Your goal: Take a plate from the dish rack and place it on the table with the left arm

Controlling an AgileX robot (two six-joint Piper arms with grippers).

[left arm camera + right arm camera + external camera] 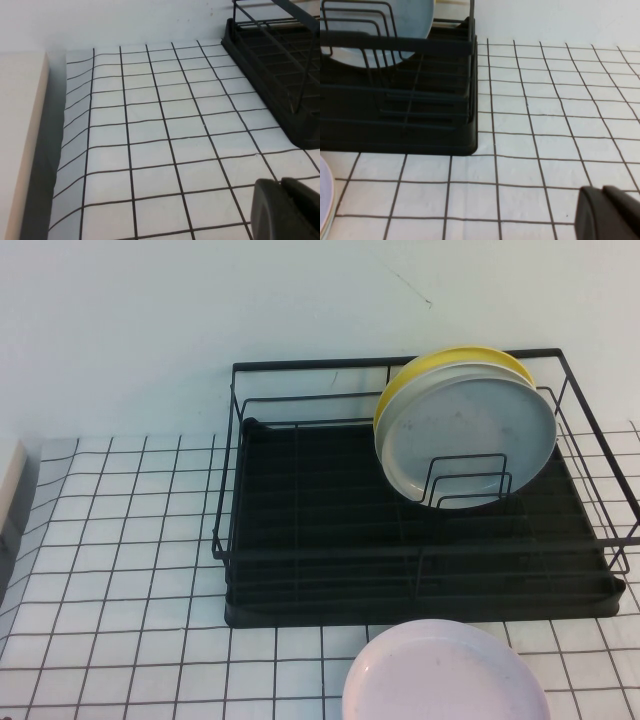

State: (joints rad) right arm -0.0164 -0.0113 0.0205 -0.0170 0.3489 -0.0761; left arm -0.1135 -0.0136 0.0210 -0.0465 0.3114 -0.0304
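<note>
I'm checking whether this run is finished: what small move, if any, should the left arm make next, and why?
Probably none beyond staying parked. The pink plate already lies flat on the table in front of the dish rack, with no arm near it. The left pincer is shut, low over bare grid beside the rack; the right pincer is also shut, holding nothing. The grey plate remains racked.
</note>
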